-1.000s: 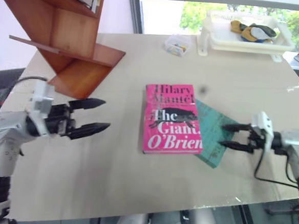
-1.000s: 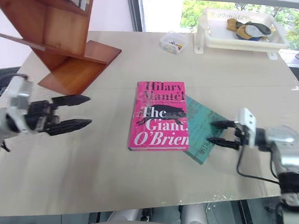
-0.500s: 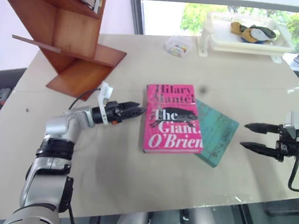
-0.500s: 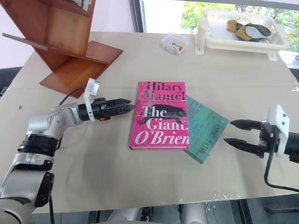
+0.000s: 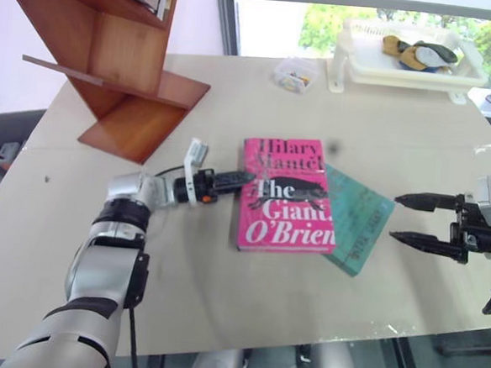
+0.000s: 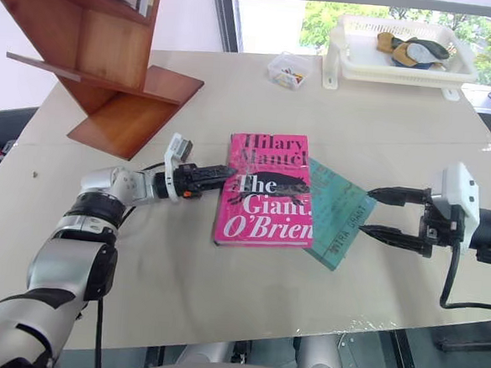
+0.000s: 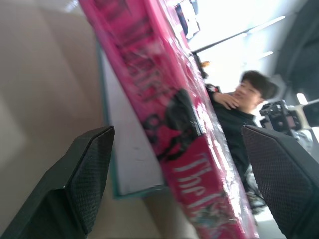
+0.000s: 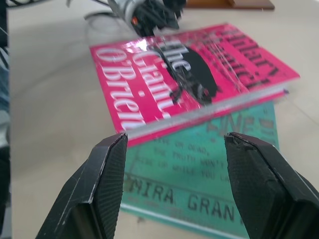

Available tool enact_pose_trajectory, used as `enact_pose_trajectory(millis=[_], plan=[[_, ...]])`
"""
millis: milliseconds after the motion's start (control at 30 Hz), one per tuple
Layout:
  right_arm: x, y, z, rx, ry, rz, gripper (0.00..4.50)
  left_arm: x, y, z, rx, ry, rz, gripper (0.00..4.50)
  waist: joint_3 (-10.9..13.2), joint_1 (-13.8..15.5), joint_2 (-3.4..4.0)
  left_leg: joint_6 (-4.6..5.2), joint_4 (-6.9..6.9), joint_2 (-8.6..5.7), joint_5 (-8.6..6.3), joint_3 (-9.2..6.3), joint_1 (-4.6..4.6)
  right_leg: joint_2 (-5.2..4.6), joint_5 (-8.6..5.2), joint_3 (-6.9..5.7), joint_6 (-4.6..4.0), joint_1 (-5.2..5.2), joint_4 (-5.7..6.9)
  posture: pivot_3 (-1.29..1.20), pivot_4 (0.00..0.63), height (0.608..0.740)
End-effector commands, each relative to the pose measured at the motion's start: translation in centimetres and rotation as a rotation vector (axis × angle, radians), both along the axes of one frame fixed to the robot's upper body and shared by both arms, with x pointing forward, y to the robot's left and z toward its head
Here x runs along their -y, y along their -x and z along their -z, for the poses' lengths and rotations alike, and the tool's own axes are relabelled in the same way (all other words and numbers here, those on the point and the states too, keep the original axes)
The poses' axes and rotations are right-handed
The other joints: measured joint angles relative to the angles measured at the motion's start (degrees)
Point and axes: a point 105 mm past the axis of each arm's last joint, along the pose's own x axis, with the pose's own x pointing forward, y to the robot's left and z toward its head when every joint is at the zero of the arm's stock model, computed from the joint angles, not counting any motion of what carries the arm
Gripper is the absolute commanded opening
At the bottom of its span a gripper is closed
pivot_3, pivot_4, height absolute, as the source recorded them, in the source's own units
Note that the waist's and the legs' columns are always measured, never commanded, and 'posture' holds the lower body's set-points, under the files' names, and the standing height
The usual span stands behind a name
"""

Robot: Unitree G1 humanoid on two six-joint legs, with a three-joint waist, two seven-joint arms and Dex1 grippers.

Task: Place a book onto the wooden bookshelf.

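Observation:
The pink book [image 5: 287, 195] lies flat mid-table, partly on top of a teal book [image 5: 359, 224]. My left gripper [image 5: 242, 179] is at the pink book's left edge, rolled on its side. In the left wrist view its fingers [image 7: 84, 184] stand wide open with that edge between them, not clamped. My right gripper [image 5: 395, 217] hovers open just right of the teal book, pointing at both books [image 8: 199, 74]. The wooden bookshelf [image 5: 111, 57] stands at the table's far left corner, with some books on its upper board.
A white tray [image 5: 355, 69] holding cloth items sits at the far right, a small clear box [image 5: 293, 74] beside it. A person [image 7: 239, 109] shows beyond the table in the left wrist view. The table's front edge runs well below the grippers.
My left gripper swung right to the pink book's left edge and rolled onto its side. My right gripper drew back rightward off the teal book and rose a little.

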Motion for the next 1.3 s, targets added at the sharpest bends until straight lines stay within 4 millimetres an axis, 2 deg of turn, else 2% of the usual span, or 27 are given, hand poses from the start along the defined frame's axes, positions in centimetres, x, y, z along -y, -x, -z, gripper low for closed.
enact_pose_trajectory(millis=[33,267,300,367,500,633,900,1067,1133,1167,1200,1267,1300], plan=[[-0.5,0.5,-1.7,0.052,-0.033,-0.025,3.15,0.9,0.3,-0.3,-0.023,0.029,0.05,4.38,0.0,0.0,0.0,0.0,0.01,0.01,0.0,0.0,0.0,0.0,0.0,0.01,0.0,0.0,0.0,0.0,0.15,0.74],[-0.6,0.3,-2.0,0.052,-0.041,-0.026,3.15,1.4,0.4,-0.4,-0.029,0.06,0.068,4.38,0.0,0.1,0.0,0.01,0.14,0.03,0.0,-0.01,-0.02,-0.03,0.0,0.01,0.0,0.0,0.01,0.0,0.15,0.74],[-0.5,0.2,-2.0,0.051,-0.044,-0.025,3.15,1.5,0.4,-0.4,-0.034,0.068,0.068,4.01,0.0,0.1,0.0,0.01,0.16,0.02,-0.01,-0.02,-0.03,-0.03,0.0,0.01,0.0,0.0,0.02,0.0,0.15,0.74],[-0.5,0.1,-1.9,0.05,-0.045,-0.023,3.15,1.6,0.4,-0.5,-0.038,0.075,0.069,3.58,0.0,0.0,0.0,0.01,0.2,0.03,-0.01,-0.02,-0.05,-0.03,0.0,0.01,0.0,0.0,0.03,0.0,0.15,0.74],[-0.5,0.1,-1.8,0.044,-0.046,-0.022,3.15,1.4,0.3,-0.6,-0.039,0.082,0.057,1.9,0.0,0.0,-0.02,0.02,0.25,0.04,-0.01,-0.02,-0.06,-0.02,0.0,0.01,0.0,0.0,0.06,0.0,0.15,0.74],[-0.4,0.1,-1.5,0.035,-0.043,-0.017,3.15,0.9,0.3,-0.6,-0.04,0.072,0.047,0.7,0.0,0.0,-0.02,0.02,0.26,0.05,-0.01,-0.02,-0.06,-0.02,0.0,0.01,0.0,0.0,0.07,0.0,0.15,0.74],[-0.1,0.1,-1.1,0.03,-0.036,-0.005,3.15,-0.3,-0.5,-2.1,-0.029,0.134,-0.031,0.7,0.0,-0.1,-0.02,0.03,0.3,0.07,-0.02,-0.02,-0.06,-0.02,0.0,0.02,0.0,-0.01,0.09,0.0,0.15,0.74],[-0.1,0.0,-0.9,0.029,-0.035,-0.002,3.15,0.0,0.4,-1.2,-0.011,0.093,0.025,0.7,0.0,0.0,-0.02,0.03,0.31,0.07,-0.02,-0.02,-0.07,-0.02,0.0,0.01,0.0,-0.01,0.09,0.0,0.15,0.74],[-0.1,0.1,-0.8,0.028,-0.037,-0.002,3.15,0.1,0.5,-0.9,-0.019,0.089,0.023,1.59,0.0,0.0,-0.02,0.03,0.31,0.07,-0.02,-0.01,-0.08,-0.02,0.0,0.02,0.0,-0.01,0.09,0.0,0.15,0.74],[-0.1,0.1,-0.8,0.028,-0.037,-0.001,3.15,0.1,0.2,-0.7,-0.031,0.08,-0.003,1.81,0.0,0.0,-0.02,0.03,0.32,0.07,-0.02,-0.02,-0.1,-0.02,0.0,0.01,0.0,-0.01,0.09,0.0,0.15,0.74],[-0.1,0.1,-0.8,0.027,-0.037,0.0,3.15,0.0,-0.1,-0.6,-0.043,0.072,-0.028,2.43,0.0,0.0,-0.02,0.03,0.32,0.07,-0.02,-0.02,-0.1,-0.02,0.0,0.01,0.0,-0.02,0.09,0.0,0.15,0.74],[-0.1,0.1,-0.8,0.026,-0.035,0.001,3.15,-0.1,-0.5,-0.5,-0.06,0.071,-0.058,3.11,0.0,0.0,-0.02,0.03,0.34,0.07,-0.02,-0.04,-0.09,-0.02,0.0,0.01,0.0,-0.01,0.1,0.0,0.15,0.74],[-0.1,0.0,-0.8,0.026,-0.034,0.002,3.15,-0.1,-0.6,-0.5,-0.065,0.079,-0.061,3.11,0.0,0.0,-0.02,0.03,0.35,0.07,-0.02,-0.04,-0.09,-0.02,0.0,0.01,0.0,-0.01,0.1,0.0,0.15,0.74]])
